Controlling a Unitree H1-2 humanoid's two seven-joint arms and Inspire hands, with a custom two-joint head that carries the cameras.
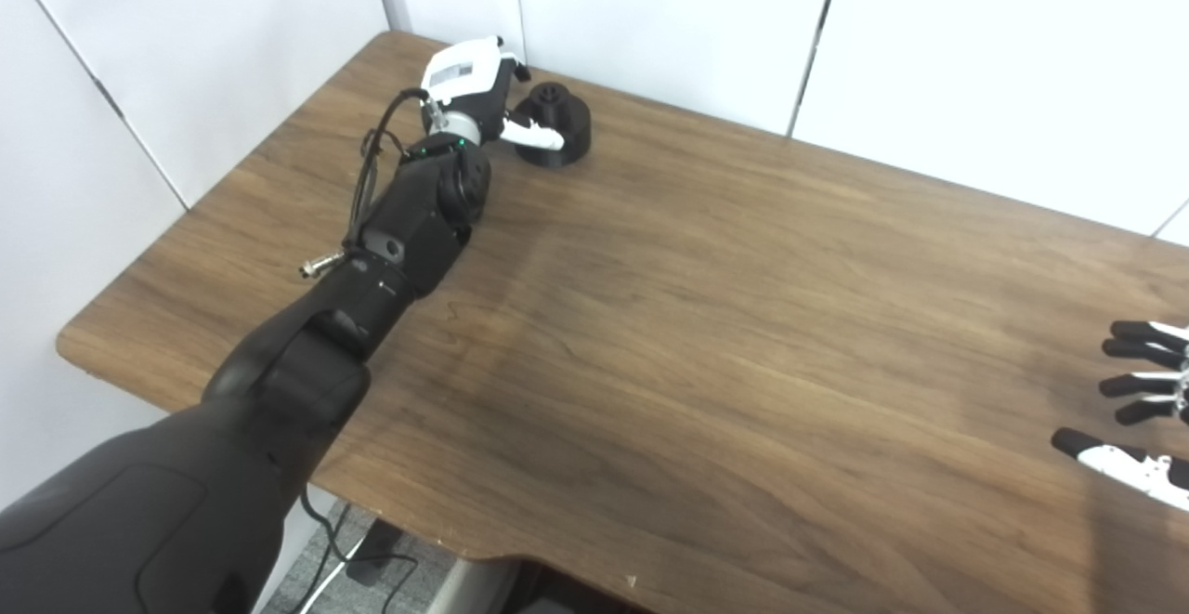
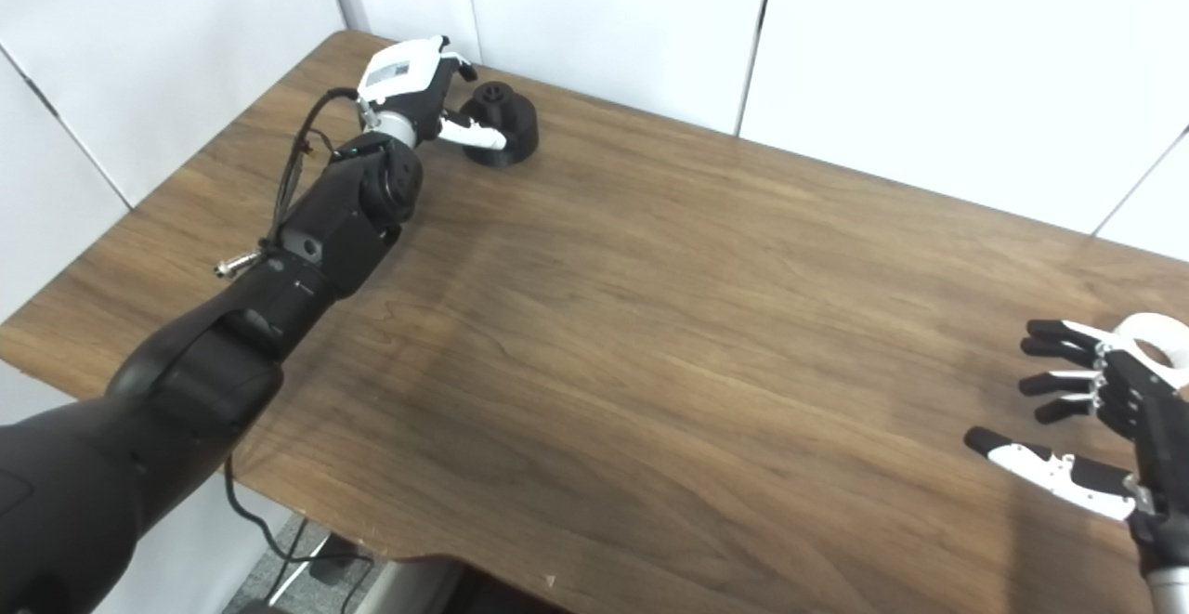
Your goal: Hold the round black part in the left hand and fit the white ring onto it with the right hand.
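Fingers (image 2: pixel 1054 354) of the right hand (image 2: pixel 1105 419) are spread apart with nothing between them, black with white trim, over the near right part of the wooden table (image 1: pixel 743 335). Just behind that hand, partly hidden by its back, a white ring (image 2: pixel 1156 335) shows at the right edge of the right eye view; whether the hand touches it cannot be told. The ring falls outside the left eye view.

At the far left corner of the table, the left hand (image 1: pixel 474 94) reaches out on its long black arm (image 1: pixel 372 270). Its thumb (image 1: pixel 534 136) lies along the near side of the round black part (image 1: pixel 555 126), which stands upright on the tabletop with a small knob on top. The other fingers are hidden behind the hand's white back, so whether they are closed on the part cannot be told. A pale rectangular label (image 1: pixel 455 71) sits on the back of the hand, its writing too small to read. A black cable (image 1: pixel 372 159) loops along the wrist, and a small metal connector (image 1: pixel 316 267) juts from the forearm. White wall panels (image 1: pixel 697 19) stand behind the table.
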